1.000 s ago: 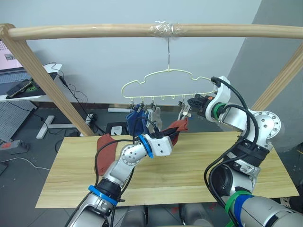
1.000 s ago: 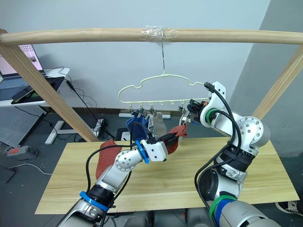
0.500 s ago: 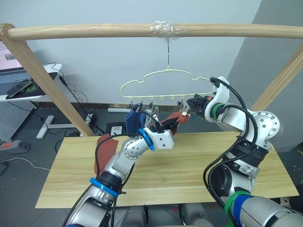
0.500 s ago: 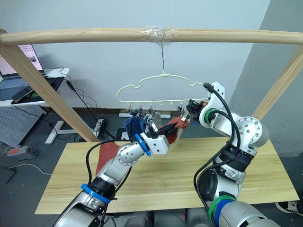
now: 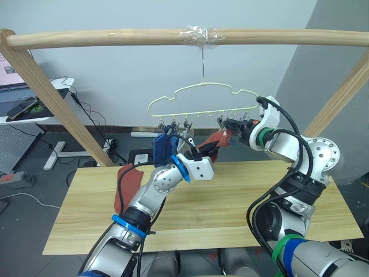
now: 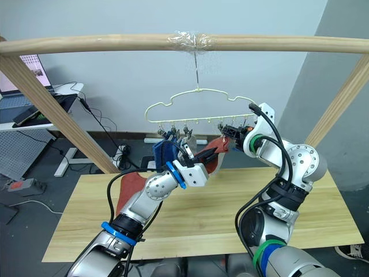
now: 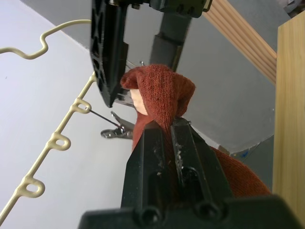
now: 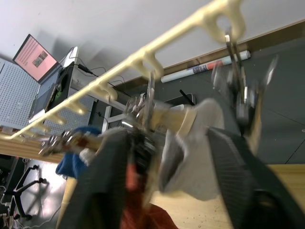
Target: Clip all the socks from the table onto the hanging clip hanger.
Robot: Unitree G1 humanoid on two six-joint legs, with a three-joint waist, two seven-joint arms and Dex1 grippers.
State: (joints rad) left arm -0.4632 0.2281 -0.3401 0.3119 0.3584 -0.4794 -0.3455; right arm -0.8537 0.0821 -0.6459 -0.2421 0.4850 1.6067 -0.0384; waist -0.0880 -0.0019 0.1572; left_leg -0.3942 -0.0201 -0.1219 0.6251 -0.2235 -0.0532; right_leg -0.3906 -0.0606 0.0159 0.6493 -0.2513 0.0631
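The pale-yellow clip hanger (image 5: pixel 203 85) hangs by its hook from the wooden pole. My left gripper (image 5: pixel 212 149) is shut on a rust-red sock (image 5: pixel 219 138) and holds its top edge up at the clips on the right end of the hanger. In the left wrist view the sock (image 7: pixel 159 90) bunches just past my closed fingers. My right gripper (image 5: pixel 229 124) stands at those same clips with its fingers apart. A blue sock (image 5: pixel 163 149) hangs from the left clips. A pale grey sock (image 8: pixel 198 129) hangs beside it. Another rust-red sock (image 5: pixel 125 184) lies on the table (image 5: pixel 230 196), partly behind my left arm.
A round wooden pole frame (image 5: pixel 115 38) spans the scene, with slanted legs at both sides of the table. A desk with a laptop (image 5: pixel 23 98) stands at the far left, and cables lie on the floor behind the table.
My left gripper has lifted the rust-red sock a little at the right-hand clips. The right gripper's fingers have spread apart at the clip.
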